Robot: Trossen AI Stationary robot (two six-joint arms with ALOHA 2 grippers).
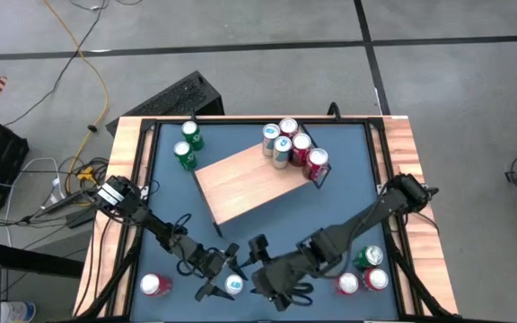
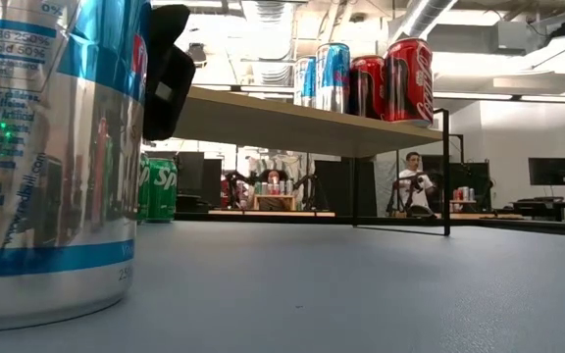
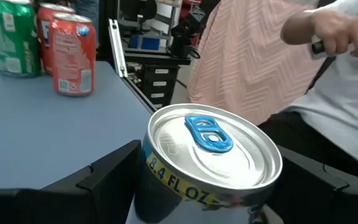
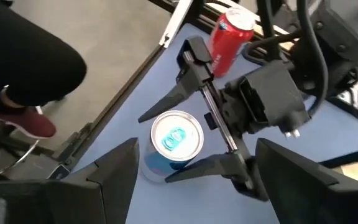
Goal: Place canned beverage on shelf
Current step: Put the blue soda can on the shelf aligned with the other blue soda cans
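Note:
A silver can with a blue tab and blue bands (image 1: 233, 285) stands upright on the dark blue tabletop near the front edge; it fills the left of the low view (image 2: 47, 157). My left gripper (image 4: 154, 148) reaches in level from the table's left. It is open, with one finger on each side of the can's upper wall. My right gripper (image 1: 272, 280) hovers open just right of the can, tilted down, holding nothing. The shelf (image 1: 249, 179) is a light wood board on thin black legs (image 2: 446, 176) mid-table, with several cans (image 2: 361, 83) standing on its far right end. My left gripper has a finger (image 4: 191, 171) close against one side of the can's wall just under the rim (image 3: 166, 186), and the other finger (image 4: 163, 102) close by the opposite side. I cannot tell whether either finger touches. The can stands upright on the table.
Two green cans (image 1: 187, 145) stand at the far left. A red can (image 1: 155, 285) stands at the near left. A green can and two red cans (image 1: 366, 269) stand at the near right. A person (image 3: 328, 62) sits just beyond the table's near edge.

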